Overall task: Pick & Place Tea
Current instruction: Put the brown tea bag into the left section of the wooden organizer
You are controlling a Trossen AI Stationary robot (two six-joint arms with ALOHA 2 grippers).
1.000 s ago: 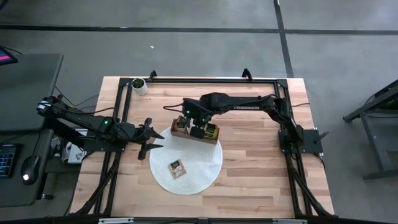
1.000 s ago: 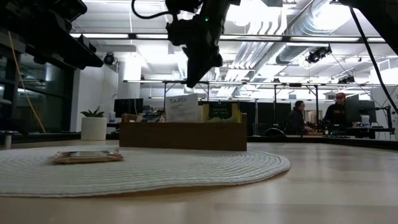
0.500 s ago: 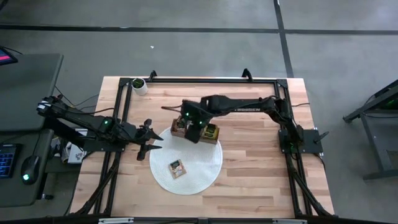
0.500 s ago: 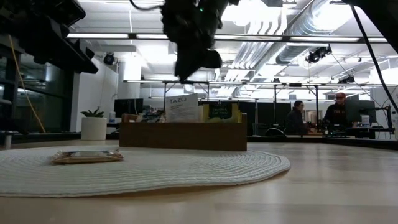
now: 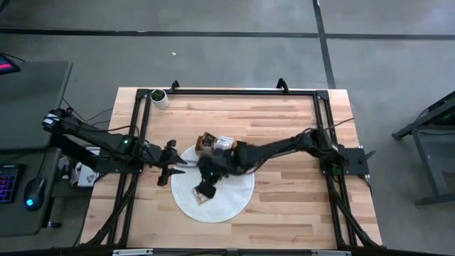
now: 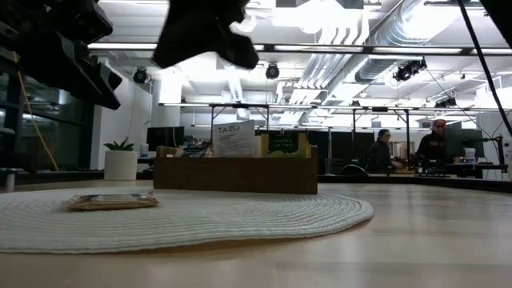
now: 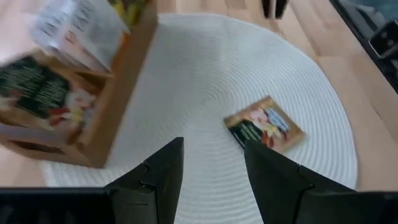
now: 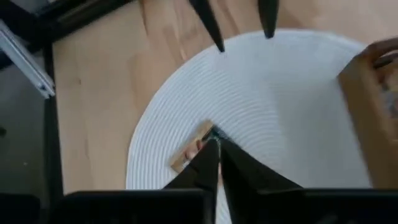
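Observation:
One tea packet (image 7: 264, 123) lies flat on the round white mat (image 5: 231, 199). In the high view it is nearly hidden under my right gripper (image 5: 207, 187). The low view shows the packet (image 6: 112, 202) on the mat with the gripper (image 6: 200, 32) well above it. That gripper's fingers are shut (image 8: 215, 149) with nothing seen between them. More tea packets (image 6: 234, 140) stand upright in the brown wooden tray (image 6: 236, 174) at the mat's far edge. My left gripper (image 7: 211, 180) hovers open at the mat's left edge, pointing toward the packet.
A white cup (image 5: 160, 98) stands at the table's far left corner. The black frame rails (image 5: 242, 91) run along the far and side edges. People (image 6: 384, 152) sit in the room behind the table. Bare wood (image 5: 298, 206) lies right of the mat.
My right gripper has swung from above the tray toward the near left, out over the mat to above the lying packet, and has rolled as it went. The tray and the packet on the mat have stayed in place.

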